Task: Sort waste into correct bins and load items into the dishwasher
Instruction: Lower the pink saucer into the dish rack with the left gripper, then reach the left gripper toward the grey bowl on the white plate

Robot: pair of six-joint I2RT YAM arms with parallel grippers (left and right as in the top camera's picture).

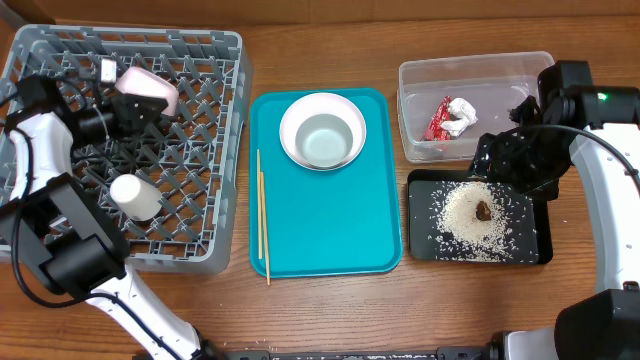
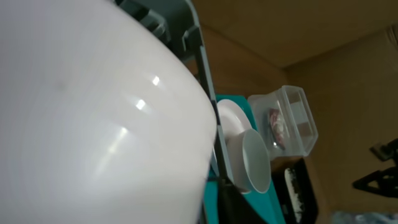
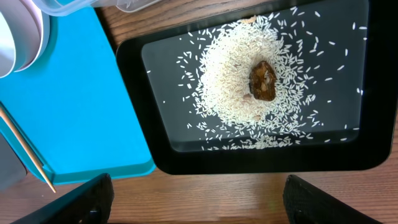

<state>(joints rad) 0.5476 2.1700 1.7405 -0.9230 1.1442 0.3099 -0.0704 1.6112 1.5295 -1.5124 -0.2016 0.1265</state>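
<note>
The pink bowl is tilting and the cup (image 1: pixel 135 196) is lying in the rack (image 1: pixel 205 190), other bowl (image 1: pixel 322 131) and chopsticks (image 1: pixel 262 215) beside it. The red wrapper (image 1: pixel 441 120) is sitting in the clear tub (image 1: pixel 480 70), rice (image 1: pixel 465 215) in the black tray (image 1: pixel 425 215).

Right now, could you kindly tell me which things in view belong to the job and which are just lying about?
Job: dish rack, plate, cup, bowls, chopsticks, red wrapper, rice, clear tub, black tray.
Lying about: teal tray, wooden table.

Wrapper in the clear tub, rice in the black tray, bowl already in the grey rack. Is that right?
Not both bowls: one sits on the teal tray, outside the grey rack, as the overhead view shows. Wrapper and rice placements are correct.
</note>
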